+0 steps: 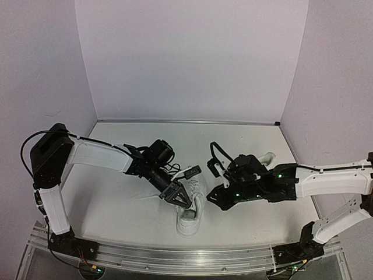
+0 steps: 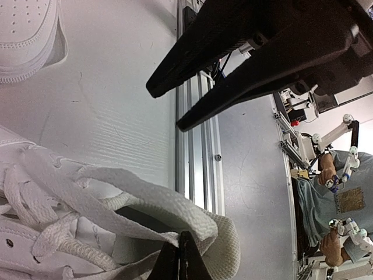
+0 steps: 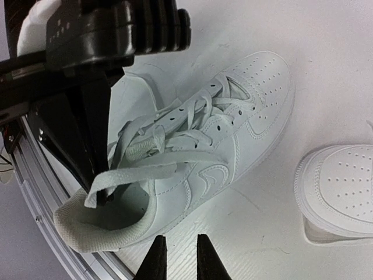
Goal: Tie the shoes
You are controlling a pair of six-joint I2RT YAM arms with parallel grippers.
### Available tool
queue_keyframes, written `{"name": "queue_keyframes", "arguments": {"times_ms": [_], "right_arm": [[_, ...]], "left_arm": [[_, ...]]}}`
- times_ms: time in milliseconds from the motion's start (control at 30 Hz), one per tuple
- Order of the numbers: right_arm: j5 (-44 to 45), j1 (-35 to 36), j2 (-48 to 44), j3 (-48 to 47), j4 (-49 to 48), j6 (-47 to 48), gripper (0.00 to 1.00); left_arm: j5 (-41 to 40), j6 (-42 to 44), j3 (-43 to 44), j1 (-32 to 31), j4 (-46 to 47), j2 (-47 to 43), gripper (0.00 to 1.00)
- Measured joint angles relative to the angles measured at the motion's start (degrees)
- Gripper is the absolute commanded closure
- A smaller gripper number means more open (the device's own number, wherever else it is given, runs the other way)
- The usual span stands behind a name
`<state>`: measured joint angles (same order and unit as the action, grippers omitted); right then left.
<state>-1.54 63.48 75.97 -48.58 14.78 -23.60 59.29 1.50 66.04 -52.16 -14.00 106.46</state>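
One white shoe (image 1: 189, 223) lies near the table's front edge with its laces loose. My left gripper (image 1: 183, 201) hangs over its heel opening, shut on the end of a flat white lace (image 2: 134, 198) that runs taut from the eyelets. In the right wrist view that lace (image 3: 140, 174) ends at the left gripper (image 3: 100, 195). My right gripper (image 3: 179, 242) hovers beside the heel of that shoe (image 3: 233, 134), its jaws a narrow gap apart with nothing between them. The second shoe (image 1: 266, 158) sits at the right behind my right arm, and its toe (image 3: 338, 186) shows in the right wrist view.
An aluminium rail (image 1: 192, 256) runs along the near table edge, just beyond the shoe's heel (image 2: 233, 256). White walls close the back and both sides. A person (image 2: 338, 198) stands off past the rail.
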Motion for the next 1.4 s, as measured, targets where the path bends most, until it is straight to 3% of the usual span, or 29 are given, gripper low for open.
{"name": "queue_keyframes", "arguments": {"times_ms": [533, 1400], "right_arm": [[-4.4, -0.1, 6.2, 1.0, -11.0, -7.1, 0.83], [-8.5, -0.1, 9.7, 0.9, -16.6, -10.6, 0.78]], "left_arm": [[-2.1, 1.6, 0.4, -1.1, -1.1, 0.5, 0.98], [-2.8, 1.8, 1.0, -1.3, -3.5, 0.5, 0.97]]}}
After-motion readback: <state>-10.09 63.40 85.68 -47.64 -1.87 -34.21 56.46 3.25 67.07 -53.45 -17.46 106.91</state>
